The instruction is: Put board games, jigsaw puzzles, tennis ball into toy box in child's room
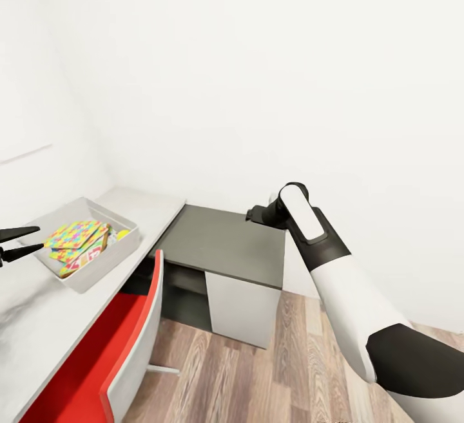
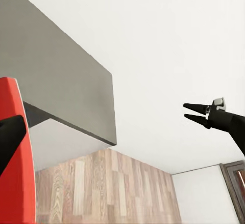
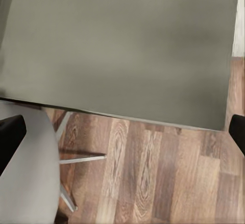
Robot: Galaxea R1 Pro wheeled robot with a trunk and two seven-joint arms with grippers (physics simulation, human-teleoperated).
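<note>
Nearest in the head view is a red chair (image 1: 96, 358), its back tucked against the front edge of the white surface (image 1: 38, 320); behind it the toy box (image 1: 96, 262) sits near that front edge, toward the end where the surface joins the lower dark side unit (image 1: 225, 246). Inside the box lie the jigsaw puzzles (image 1: 74, 235), stacked on printed board games (image 1: 87, 257), with the tennis ball (image 1: 122, 234) in the corner nearest the side unit. The left tool (image 1: 16, 243) hangs beside the box's outer wall, its jaws spread and holding nothing. The right tool (image 1: 258, 215) reaches over the far edge of the side unit; the left wrist view shows its fingers (image 2: 196, 112) spread wide and empty, and its own camera looks down on the unit's top and the wood floor (image 3: 153, 173). How many games are in the stack cannot be told, so the collecting is probably well on but unconfirmed. To do the next step well, raise both arms clear of the box walls and chair back before turning the base; keep the elbows in so nothing knocks the box off the front edge; and look into the box to count the games.
</note>
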